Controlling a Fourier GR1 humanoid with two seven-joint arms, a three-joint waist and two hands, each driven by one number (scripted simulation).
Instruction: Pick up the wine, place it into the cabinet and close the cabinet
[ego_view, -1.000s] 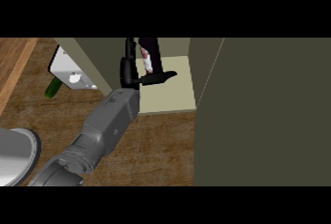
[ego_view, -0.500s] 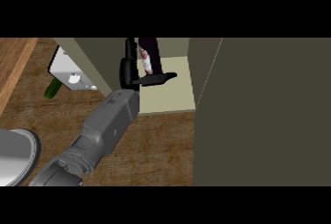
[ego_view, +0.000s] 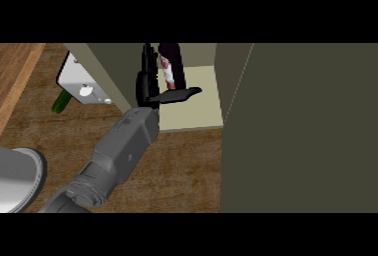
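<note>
The open cabinet (ego_view: 199, 112) stands on the counter (ego_view: 170, 165), its door (ego_view: 303, 130) swung out along the right side. One grey forearm (ego_view: 118, 150) reaches into it. The left hand (ego_view: 159, 92) is beside the wine bottle (ego_view: 171, 67), which stands upright on the cabinet floor near the back; the grip cannot be determined.

Kitchen showing: wooden counter (ego_view: 173, 170) running under open olive cabinet (ego_view: 295, 125), grey round pan (ego_view: 18, 177) sitting left of cabinet.
</note>
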